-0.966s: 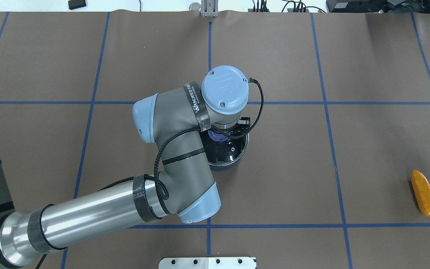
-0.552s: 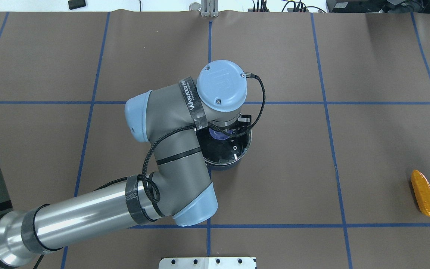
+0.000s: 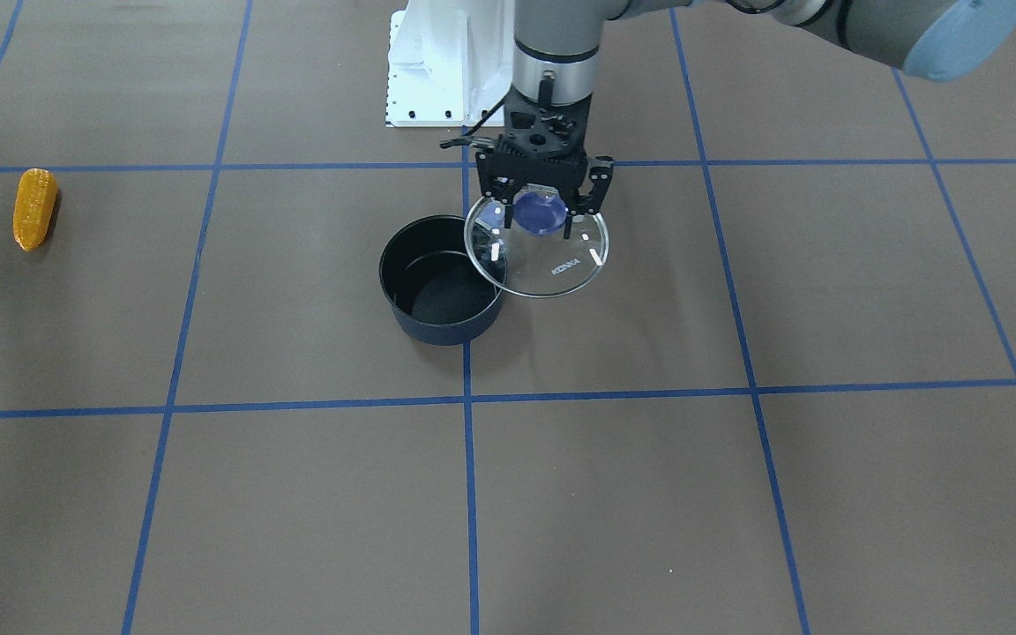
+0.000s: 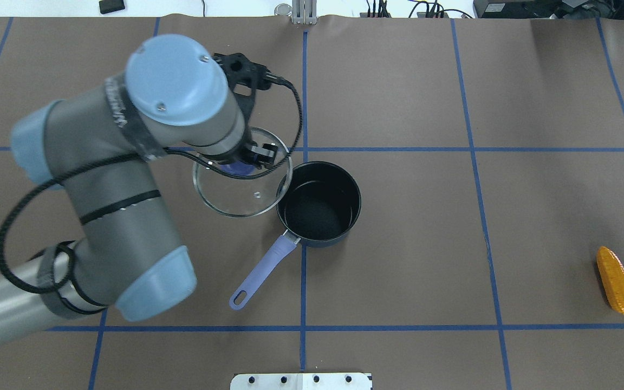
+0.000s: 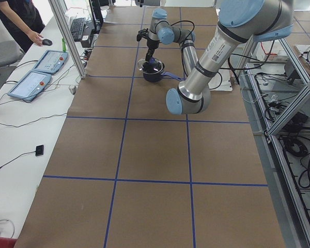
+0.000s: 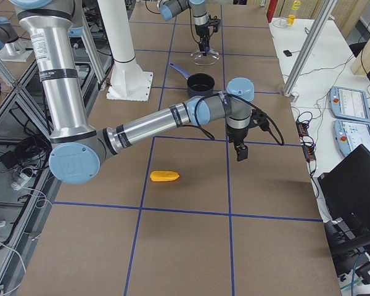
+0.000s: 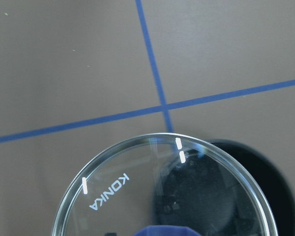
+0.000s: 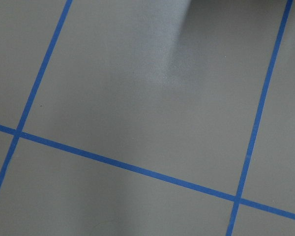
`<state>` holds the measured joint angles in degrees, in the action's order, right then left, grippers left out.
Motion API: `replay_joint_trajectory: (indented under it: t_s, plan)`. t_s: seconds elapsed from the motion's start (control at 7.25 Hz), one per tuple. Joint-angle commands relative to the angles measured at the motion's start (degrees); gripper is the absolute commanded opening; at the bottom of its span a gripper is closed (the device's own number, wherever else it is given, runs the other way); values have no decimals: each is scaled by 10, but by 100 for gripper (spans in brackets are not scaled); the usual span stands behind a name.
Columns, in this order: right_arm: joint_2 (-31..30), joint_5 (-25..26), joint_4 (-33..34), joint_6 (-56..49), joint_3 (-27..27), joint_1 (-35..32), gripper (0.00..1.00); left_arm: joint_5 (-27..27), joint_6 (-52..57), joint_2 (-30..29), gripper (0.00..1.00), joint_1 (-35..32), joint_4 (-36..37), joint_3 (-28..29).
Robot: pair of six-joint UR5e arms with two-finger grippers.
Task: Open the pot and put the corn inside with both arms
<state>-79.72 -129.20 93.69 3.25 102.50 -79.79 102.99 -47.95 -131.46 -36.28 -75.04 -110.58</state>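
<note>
My left gripper (image 3: 543, 212) is shut on the blue knob of a glass lid (image 3: 552, 260) and holds it in the air beside the pot, overlapping its rim. The lid also shows in the overhead view (image 4: 241, 195) and the left wrist view (image 7: 162, 196). The black pot (image 4: 317, 216) stands open and empty, its purple handle (image 4: 260, 273) pointing toward the robot. The orange-yellow corn (image 4: 616, 280) lies on the table far to the right, untouched. My right gripper (image 6: 241, 153) hangs over bare table beyond the corn (image 6: 164, 176); I cannot tell if it is open or shut.
The white pedestal (image 3: 446, 70) stands behind the pot on the robot's side. Control tablets (image 5: 49, 61) and an operator (image 5: 20, 20) are beyond the far table edge. Frame posts (image 6: 308, 46) stand along that edge.
My left gripper has lifted the lid off the pot and carried it to the left in the overhead view. The pot is now uncovered and its handle shows. The corn has not moved.
</note>
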Motion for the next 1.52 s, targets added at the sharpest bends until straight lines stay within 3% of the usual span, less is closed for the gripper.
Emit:
replay_joint_trajectory:
  t_s: [0.0,0.41,0.69,0.83,1.1,1.24,1.38]
  plan:
    - [0,0,-1,0,1,2,100,99,190,119,12,-116,-12,-48]
    - [0,0,0,0,1,2,100,221,405,317,12,-237,-147,-35]
    - [0,0,-1,-1,0,2,100,230,428,456,13,-241,-300,-25]
    - [0,-1,-1,0,1,2,100,230,424,500,13,-240,-398,11]
    - [-1,-1,-1,0,1,3,100,228,345,513,14,-231,-601,120]
    - [-1,-1,0,0,1,3,100,226,343,512,17,-225,-663,168]
    - [-1,0,-1,-1,0,3,100,223,344,512,32,-220,-669,176]
